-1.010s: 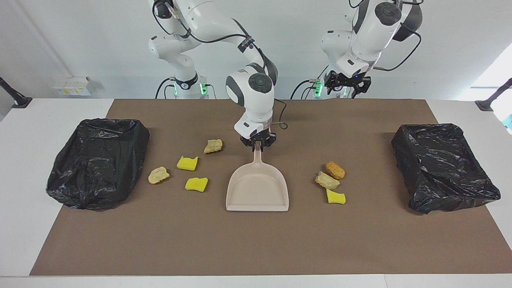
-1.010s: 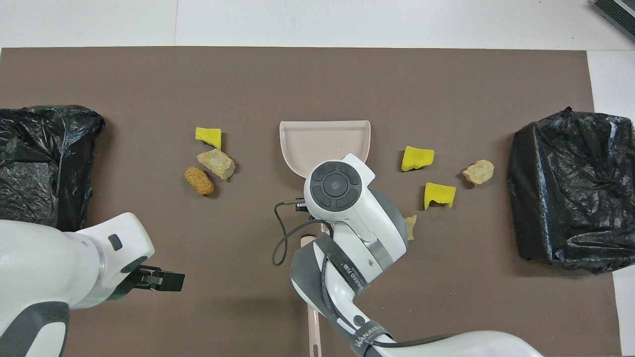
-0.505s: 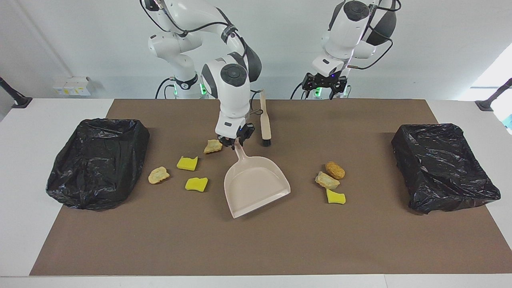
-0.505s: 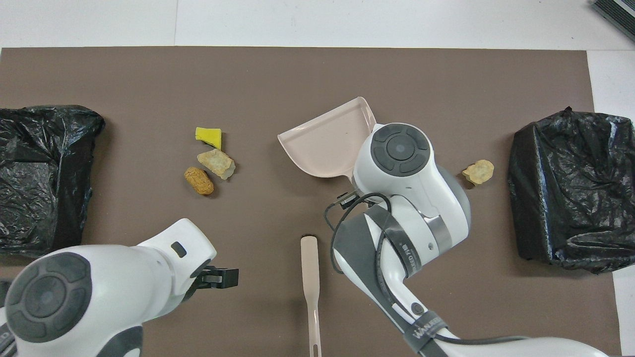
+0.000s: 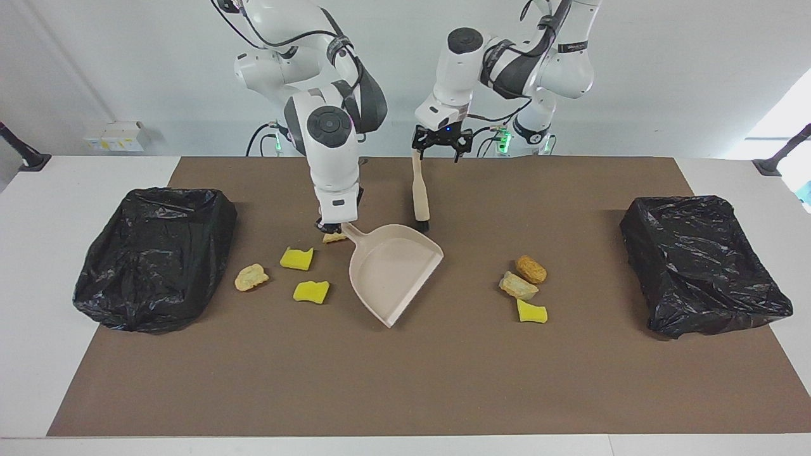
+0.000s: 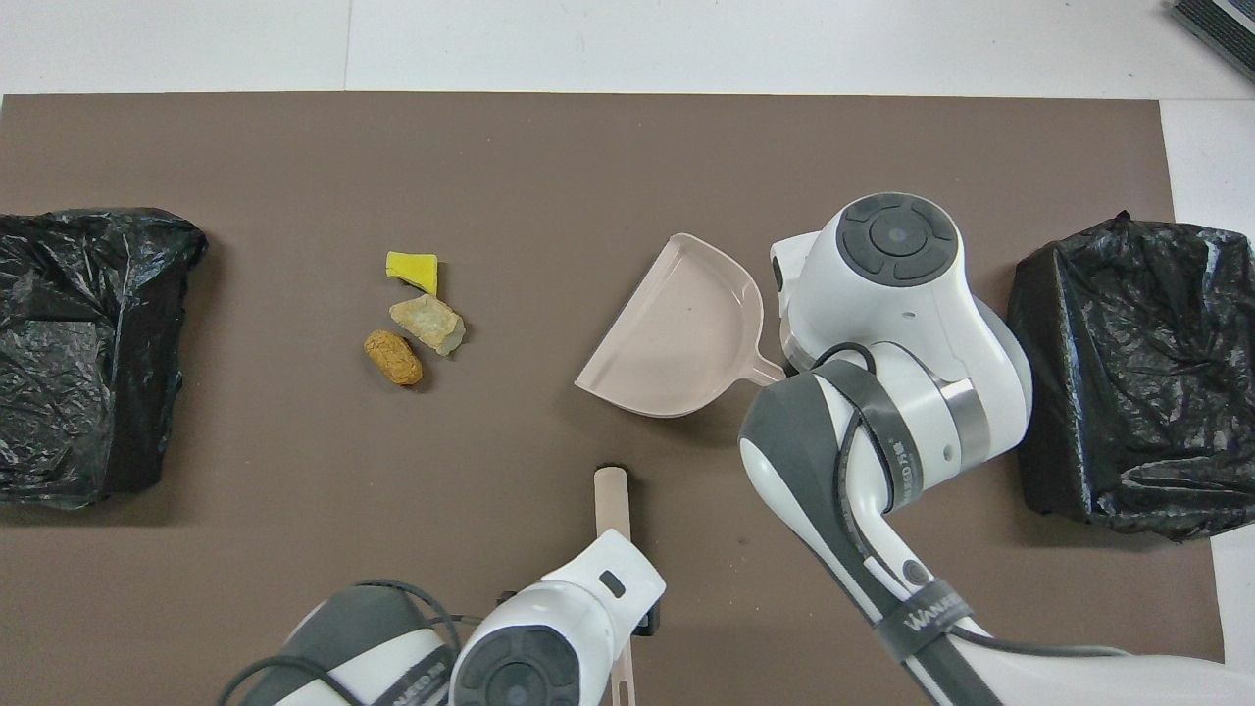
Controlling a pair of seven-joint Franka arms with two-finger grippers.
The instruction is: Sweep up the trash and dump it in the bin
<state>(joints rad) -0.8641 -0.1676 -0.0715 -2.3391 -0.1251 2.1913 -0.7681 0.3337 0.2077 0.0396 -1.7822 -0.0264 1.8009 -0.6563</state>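
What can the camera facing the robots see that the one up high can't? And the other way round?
Facing view only: four trash bits beside the dustpan, toward the right arm's end; the right gripper shut on the dustpan's handle; the left gripper, open at the top of the brush handle.
Overhead view only: a dark ridged thing in the picture's top corner.
Both: dustpan, brush, two black bags, and three trash bits toward the left arm's end.

The right end effector (image 5: 331, 225) is raised with fingers closed, while the left end effector (image 5: 434, 144) hangs raised too, fingers spread.
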